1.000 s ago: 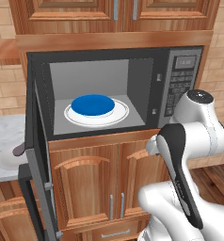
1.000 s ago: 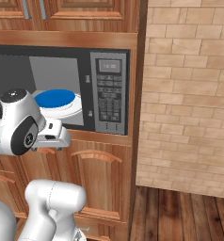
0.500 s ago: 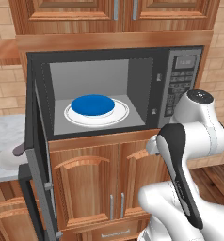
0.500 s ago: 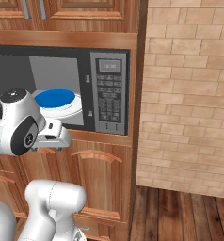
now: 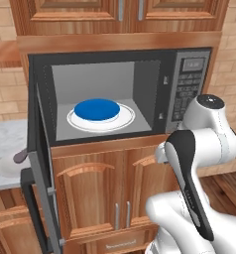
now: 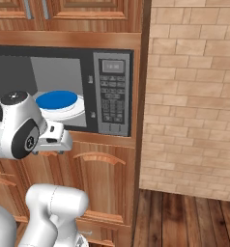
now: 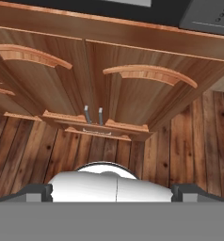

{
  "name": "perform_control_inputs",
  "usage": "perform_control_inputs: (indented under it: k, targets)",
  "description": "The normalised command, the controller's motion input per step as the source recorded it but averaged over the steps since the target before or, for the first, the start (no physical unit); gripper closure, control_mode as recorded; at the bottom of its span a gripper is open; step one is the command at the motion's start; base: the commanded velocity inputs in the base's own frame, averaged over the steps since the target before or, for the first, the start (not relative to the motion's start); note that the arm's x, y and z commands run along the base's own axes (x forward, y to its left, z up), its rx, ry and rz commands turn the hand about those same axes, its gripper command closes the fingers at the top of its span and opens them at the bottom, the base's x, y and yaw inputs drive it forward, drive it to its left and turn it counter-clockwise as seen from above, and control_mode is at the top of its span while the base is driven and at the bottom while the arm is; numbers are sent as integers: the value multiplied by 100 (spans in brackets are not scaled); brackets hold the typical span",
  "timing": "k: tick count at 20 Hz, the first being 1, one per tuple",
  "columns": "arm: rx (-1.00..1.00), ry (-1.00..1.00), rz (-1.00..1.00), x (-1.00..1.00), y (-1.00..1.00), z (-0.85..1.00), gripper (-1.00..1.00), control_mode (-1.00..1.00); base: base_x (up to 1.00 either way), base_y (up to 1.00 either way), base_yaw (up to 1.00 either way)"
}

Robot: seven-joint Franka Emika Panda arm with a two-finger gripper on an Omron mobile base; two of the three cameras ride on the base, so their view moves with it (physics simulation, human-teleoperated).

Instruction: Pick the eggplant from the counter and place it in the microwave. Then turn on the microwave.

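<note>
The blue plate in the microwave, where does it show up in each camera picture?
Left base view: blue plate sits centre-left, inside the open microwave.
Right base view: left of centre, just above the arm's gripper.
Hand view: not in it; it looks down at cabinet doors and floor.
Shared landmark: the microwave's button panel.

grey microwave (image 5: 189, 74) with a dark door (image 5: 40, 163), blue plate (image 5: 96, 109) on a white turntable (image 5: 125, 119), brown wood cabinets (image 5: 100, 193), white-grey marbled counter (image 5: 3, 141).

The microwave (image 5: 120, 94) stood open at frame centre, a blue plate (image 5: 96, 108) inside; the eggplant (image 5: 21, 157) lay on the counter (image 5: 3, 141) at left.
</note>
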Motion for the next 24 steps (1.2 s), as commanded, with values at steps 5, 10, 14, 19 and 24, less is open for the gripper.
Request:
perform_control_inputs:
  k: [5, 10, 14, 19, 24]
  targets:
    - [0, 0, 0, 0, 0, 0, -100, 100, -45, 0, -7]
    - [0, 0, 0, 0, 0, 0, -100, 100, -46, 0, -6]
    - [0, 0, 0, 0, 0, 0, -100, 100, -48, 0, -2]
    - [0, 0, 0, 0, 0, 0, -100, 100, -48, 0, 0]
    - [0, 0, 0, 0, 0, 0, -100, 100, -56, 0, 0]
